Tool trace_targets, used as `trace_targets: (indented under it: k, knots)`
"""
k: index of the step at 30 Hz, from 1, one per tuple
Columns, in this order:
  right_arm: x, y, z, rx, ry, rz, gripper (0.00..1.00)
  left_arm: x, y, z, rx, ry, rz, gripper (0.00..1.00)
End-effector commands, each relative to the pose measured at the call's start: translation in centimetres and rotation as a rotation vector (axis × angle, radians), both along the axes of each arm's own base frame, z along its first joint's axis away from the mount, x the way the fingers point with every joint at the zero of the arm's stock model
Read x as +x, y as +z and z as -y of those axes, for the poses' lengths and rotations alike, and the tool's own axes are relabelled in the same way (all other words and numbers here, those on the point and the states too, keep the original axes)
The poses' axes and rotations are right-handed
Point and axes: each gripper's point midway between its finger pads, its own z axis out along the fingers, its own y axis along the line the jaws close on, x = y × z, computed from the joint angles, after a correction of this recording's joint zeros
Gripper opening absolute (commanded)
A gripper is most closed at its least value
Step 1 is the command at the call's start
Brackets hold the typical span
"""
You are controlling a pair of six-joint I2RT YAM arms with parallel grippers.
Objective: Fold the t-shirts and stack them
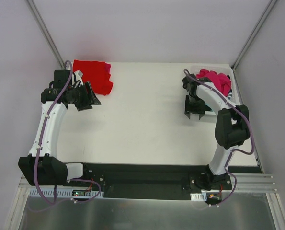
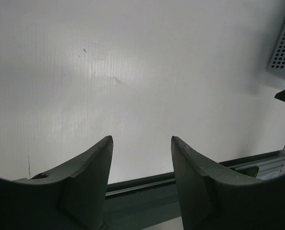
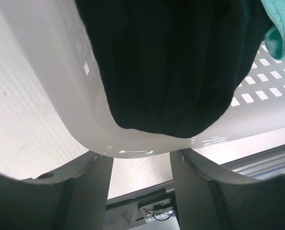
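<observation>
The task looks early to midway. At the far left corner of the worktop lies a red t-shirt, folded into a rough rectangle. A pinker strip shows along its right edge, but I cannot tell whether that is a second shirt under it. This is the only finished work in view, and it makes the start of the stack.

Just in front of that pile, the left gripper hangs over bare worktop. Its fingers are moderately apart and there is nothing between them.

The middle of the worktop carries no shirt, so nothing is laid out for folding.

Toward the right edge, the right gripper hovers close to the near wall of the white lattice basket. Its fingers are also apart and hold nothing.

The basket sits in the far right corner and holds what is left to do. The overhead view shows a magenta-pink t-shirt heaped on top. A black t-shirt lies inside the basket, just above the right fingertips. A teal-mint t-shirt peeks out beside it.

By my judgement these three have yet to be drawn out, spread, folded and set on the red one. The black cloth is the nearest thing to seize.
</observation>
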Motion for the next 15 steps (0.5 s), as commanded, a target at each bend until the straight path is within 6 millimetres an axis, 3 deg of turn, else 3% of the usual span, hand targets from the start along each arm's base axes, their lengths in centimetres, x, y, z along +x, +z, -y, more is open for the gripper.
trace_targets:
  k: [1, 8, 15]
  knots:
    - [1.9, 0.4, 1.9, 0.000, -0.023, 0.011, 0.52, -0.6, 1.0, 0.1, 0.024, -0.023, 0.032, 0.52]
    - [3.7, 0.7, 5.4, 0.014, -0.101, 0.005, 0.52, -0.6, 1.1, 0.0, 0.029, -0.025, 0.027, 0.52]
    - [5.4, 0.6, 6.1, 0.029, -0.112, -0.008, 0.51, -0.7, 1.1, -0.1, 0.037, -0.022, 0.026, 0.52]
